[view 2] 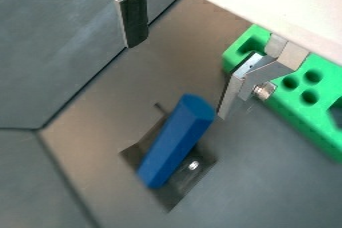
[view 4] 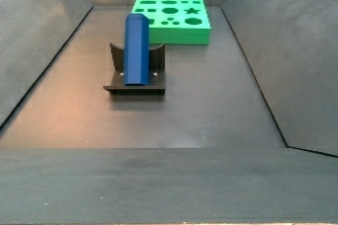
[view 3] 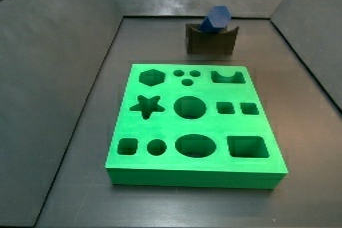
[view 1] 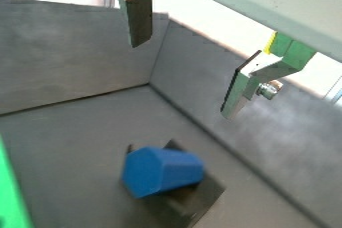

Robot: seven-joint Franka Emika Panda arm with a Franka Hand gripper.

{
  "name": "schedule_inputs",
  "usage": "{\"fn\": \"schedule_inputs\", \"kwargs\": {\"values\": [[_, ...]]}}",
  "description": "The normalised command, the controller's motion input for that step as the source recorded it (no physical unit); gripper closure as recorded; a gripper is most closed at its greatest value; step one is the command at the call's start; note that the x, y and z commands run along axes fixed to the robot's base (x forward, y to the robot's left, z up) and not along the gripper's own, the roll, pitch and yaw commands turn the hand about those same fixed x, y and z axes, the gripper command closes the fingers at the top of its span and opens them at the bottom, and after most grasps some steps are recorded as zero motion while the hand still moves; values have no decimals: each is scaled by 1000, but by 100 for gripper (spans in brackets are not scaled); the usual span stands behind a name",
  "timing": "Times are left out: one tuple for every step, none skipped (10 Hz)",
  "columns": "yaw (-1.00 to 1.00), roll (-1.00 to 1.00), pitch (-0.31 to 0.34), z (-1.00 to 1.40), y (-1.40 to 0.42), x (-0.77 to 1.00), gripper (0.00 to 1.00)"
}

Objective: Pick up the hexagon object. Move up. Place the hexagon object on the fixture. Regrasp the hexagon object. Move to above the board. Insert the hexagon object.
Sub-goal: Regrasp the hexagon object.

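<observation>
Hexagon bar (view 2: 177,140), rigid, light, smooth-faced, is being propped on fixture (view 4: 134,81) below wide-open, empty gripper (view 2: 187,57); mid-length flats are being advised for regrasp.

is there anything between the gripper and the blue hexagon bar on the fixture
Nothing visible. The gripper hangs open above the hexagon object, which leans on the fixture; only bare floor shows between the fingers. The board lies apart.
</observation>
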Motion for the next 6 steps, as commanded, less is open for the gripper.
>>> {"fn": "schedule_inputs", "kwargs": {"values": [[38, 1000, 38, -1, -29, 54, 0], [43, 1000, 58, -4, -35, 66, 0], [52, 1000, 85, -4, -37, 78, 0], [65, 1000, 119, -4, -42, 90, 0], [95, 966, 168, -3, -48, 101, 0], [112, 775, 172, -7, -49, 104, 0]]}}
